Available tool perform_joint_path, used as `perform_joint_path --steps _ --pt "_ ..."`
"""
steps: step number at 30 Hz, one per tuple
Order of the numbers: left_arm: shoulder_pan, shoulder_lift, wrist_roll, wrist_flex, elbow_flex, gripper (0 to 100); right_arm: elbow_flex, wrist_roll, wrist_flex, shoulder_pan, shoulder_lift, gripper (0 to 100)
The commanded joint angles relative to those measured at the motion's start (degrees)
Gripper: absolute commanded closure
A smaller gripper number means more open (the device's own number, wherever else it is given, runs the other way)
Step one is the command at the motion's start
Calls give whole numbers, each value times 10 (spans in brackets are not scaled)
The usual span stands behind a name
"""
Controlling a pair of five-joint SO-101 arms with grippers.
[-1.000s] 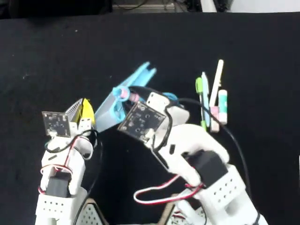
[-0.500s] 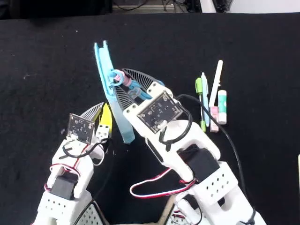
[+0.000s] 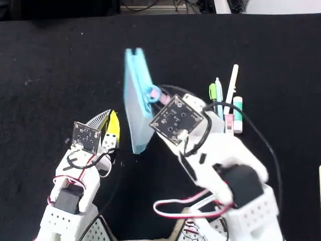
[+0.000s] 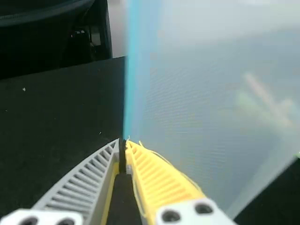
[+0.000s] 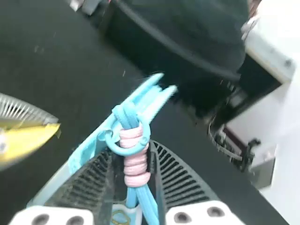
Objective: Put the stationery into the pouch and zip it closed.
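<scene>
The right gripper [image 3: 159, 98] holds the pouch [image 3: 136, 100] up off the table [image 3: 60, 60], left of centre. Its jaws are closed on the pull [image 5: 136, 164] — a pink cord hung from a blue ring [image 5: 123, 149] at the zip. The pouch is pale blue and see-through. It hangs edge-on to the high camera, with its zip end far and its lower corner near, just right of the left gripper [image 3: 108, 119].

The left gripper sits low at near left, with one grey finger [image 4: 89, 180] and one yellow finger [image 4: 157, 180]. Its jaws are closed to a point, tips touching, with nothing between them. In the left wrist view the pouch's blue edge [image 4: 132, 70] rises just behind those tips — the high view shows a gap between the two.

The stationery lies in a row on the table at right, well outside the pouch: a green pen [image 3: 212, 93], a blue pen [image 3: 219, 98], a white pen [image 3: 231, 83], a pink piece [image 3: 229, 122] and a white-and-green stick [image 3: 237, 113]. The right arm's cable crosses in front of them.
</scene>
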Motion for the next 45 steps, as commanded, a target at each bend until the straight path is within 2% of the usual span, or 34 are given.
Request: perform_joint_path --steps 1,4,6,8,14,18,21,23,30,34,40,45 --pt "7 -1 -4 2 13 966 -71 7 115 8 4 988" --pt "7 -1 -4 3 13 966 -70 4 115 9 4 988" --pt "7 -1 -4 6 13 966 -52 4 74 9 2 988" --pt "7 -1 -5 18 13 966 -25 -1 18 9 2 988" --pt "7 -1 -5 22 13 966 100 -89 -207 4 3 988" --pt "7 -1 -5 22 13 966 133 -92 -277 -55 3 988" --pt "7 -1 -5 22 13 966 131 -91 -274 -131 3 988" --pt "10 -1 -5 22 13 966 135 -79 -273 -154 3 988" --pt "5 -1 -5 22 13 966 105 16 -134 -146 -12 988" --pt "-37 -1 -5 22 9 966 68 16 -80 -109 -34 988" --pt "-155 -1 -2 23 -51 966 67 17 -8 -101 -58 988" --pt "-173 -2 -2 50 -65 966 64 17 -29 -101 -74 988"
